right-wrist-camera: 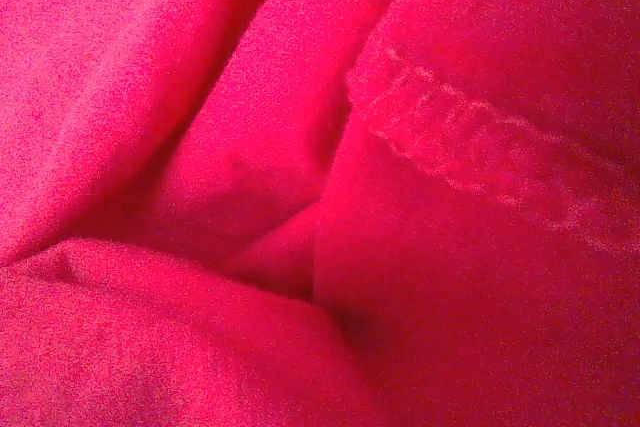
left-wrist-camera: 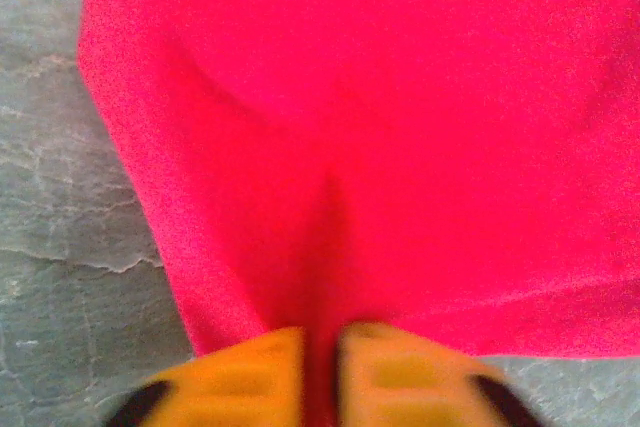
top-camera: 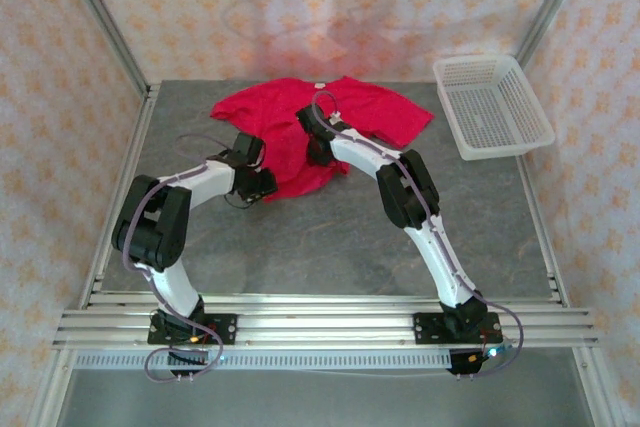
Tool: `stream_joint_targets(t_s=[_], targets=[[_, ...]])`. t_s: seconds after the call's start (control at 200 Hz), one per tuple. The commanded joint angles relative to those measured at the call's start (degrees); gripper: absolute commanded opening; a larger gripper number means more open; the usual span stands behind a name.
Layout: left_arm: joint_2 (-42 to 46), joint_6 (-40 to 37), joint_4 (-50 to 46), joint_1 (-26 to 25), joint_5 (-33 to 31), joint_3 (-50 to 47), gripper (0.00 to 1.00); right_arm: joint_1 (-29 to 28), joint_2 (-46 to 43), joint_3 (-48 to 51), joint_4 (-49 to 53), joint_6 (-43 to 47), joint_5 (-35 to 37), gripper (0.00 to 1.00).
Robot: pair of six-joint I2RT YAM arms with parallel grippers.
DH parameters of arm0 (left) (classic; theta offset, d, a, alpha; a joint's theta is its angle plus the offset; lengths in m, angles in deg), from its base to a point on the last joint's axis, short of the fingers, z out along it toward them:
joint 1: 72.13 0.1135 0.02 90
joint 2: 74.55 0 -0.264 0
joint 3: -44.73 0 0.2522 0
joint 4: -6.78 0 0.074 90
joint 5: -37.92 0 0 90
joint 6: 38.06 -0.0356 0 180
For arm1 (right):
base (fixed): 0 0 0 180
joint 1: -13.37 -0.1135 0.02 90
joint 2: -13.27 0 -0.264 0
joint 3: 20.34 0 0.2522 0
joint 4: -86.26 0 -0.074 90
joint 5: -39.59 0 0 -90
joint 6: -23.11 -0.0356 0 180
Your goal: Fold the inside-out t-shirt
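Note:
The inside-out t-shirt (top-camera: 285,112) lies rumpled, bright red, at the far middle of the grey table (top-camera: 330,242), with a small pale tag (top-camera: 319,83) at its neck. My left gripper (top-camera: 262,187) is at the shirt's near left edge. In the left wrist view its orange fingers (left-wrist-camera: 250,377) are closing on a raised fold of the t-shirt (left-wrist-camera: 400,147), the gripper (left-wrist-camera: 320,347) not yet pinching the red cloth. My right gripper (top-camera: 318,154) rests on the shirt's near middle. Bunched t-shirt cloth (right-wrist-camera: 200,97) with a stitched hem (right-wrist-camera: 480,157) hides its fingers in the right wrist view.
A white mesh basket (top-camera: 455,137) stands at the back right of the table. Patterned walls close in the back and sides. A metal rail (top-camera: 320,322) carrying both arm bases runs along the near edge.

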Motion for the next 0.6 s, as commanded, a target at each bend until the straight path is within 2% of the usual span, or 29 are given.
stream_joint_targets(t_s=[0.0,0.23,0.38,0.485,0.595], targets=[[1.2,-0.5,-1.7,0.2,0.4,3.4,0.00,0.3,-0.1,-0.3,3.7,1.4,0.0,0.00],[13.9,1.8,-13.5,0.1,-0.2,14.9,0.00,0.2,-0.7,-0.3,5.1,3.6,1.8,0.00],[20.4,2.9,-18.5,-0.1,-2.0,23.2,0.00,-0.4,-3.2,0.0,7.3,7.9,2.8,0.00],[21.1,1.9,-20.6,-0.1,-5.7,26.8,0.00,-0.9,-7.5,2.5,8.8,12.6,-0.3,0.00],[16.8,-0.1,-22.2,0.5,-6.3,29.6,0.00,-1.7,-16.9,10.6,7.6,17.3,-3.5,0.00]])
